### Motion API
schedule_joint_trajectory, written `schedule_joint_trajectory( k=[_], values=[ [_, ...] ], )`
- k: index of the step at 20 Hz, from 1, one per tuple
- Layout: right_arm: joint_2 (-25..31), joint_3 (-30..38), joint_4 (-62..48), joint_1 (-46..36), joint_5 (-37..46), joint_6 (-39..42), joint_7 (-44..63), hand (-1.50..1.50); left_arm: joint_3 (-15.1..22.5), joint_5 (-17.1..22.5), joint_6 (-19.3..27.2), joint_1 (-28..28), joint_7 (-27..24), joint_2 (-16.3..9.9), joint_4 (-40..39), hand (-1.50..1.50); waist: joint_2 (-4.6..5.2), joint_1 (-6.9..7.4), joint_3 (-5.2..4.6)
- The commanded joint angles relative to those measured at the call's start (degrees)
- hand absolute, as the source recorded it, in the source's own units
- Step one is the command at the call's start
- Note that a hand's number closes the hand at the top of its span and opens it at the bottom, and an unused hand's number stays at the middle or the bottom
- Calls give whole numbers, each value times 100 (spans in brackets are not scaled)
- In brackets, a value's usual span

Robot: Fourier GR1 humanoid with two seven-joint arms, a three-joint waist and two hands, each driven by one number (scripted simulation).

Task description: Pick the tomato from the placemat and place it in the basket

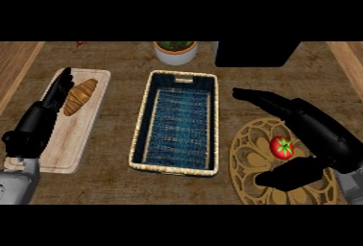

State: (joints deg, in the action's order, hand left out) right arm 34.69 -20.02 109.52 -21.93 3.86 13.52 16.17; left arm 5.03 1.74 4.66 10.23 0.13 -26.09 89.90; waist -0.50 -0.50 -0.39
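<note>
Resting left hand (44,111): fingers straight, over cutting board (64,149) at bench's left edge, beside bread (79,96).
Right hand (312,139): spread open around tomato (281,147), not touching it.
Tomato: on placemat (249,158), bench's right side.
Basket (174,124): bench's middle.

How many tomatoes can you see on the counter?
1. The tomato lies on the round placemat at the right, between the fingers and thumb of the open right robot hand. Another could be hidden beneath that hand.
</note>
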Motion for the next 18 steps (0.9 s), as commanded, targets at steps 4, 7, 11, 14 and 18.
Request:
schedule_joint_trajectory(
  k=[4,7,11,14,18],
  values=[
    [1714,-235,-71,-1050,-319,2419,646,-150,27,19,-78,88,-116,75,-52,0,54,157,7],
    [2020,-63,-158,-1262,-1025,3277,777,-150,26,-11,-26,195,163,116,39,0,39,71,26],
    [1734,-56,-940,-2120,-1366,4044,1106,-150,-27,-84,-50,354,108,191,-55,0,61,131,30],
    [1432,-387,-1001,-1894,-771,4075,1239,-150,-369,39,-355,180,-328,-54,-373,0,65,119,33],
    [1332,-48,-1249,-1861,-537,4505,952,-150,-276,-151,-304,214,-188,219,-418,0,56,81,37]
  ],
)
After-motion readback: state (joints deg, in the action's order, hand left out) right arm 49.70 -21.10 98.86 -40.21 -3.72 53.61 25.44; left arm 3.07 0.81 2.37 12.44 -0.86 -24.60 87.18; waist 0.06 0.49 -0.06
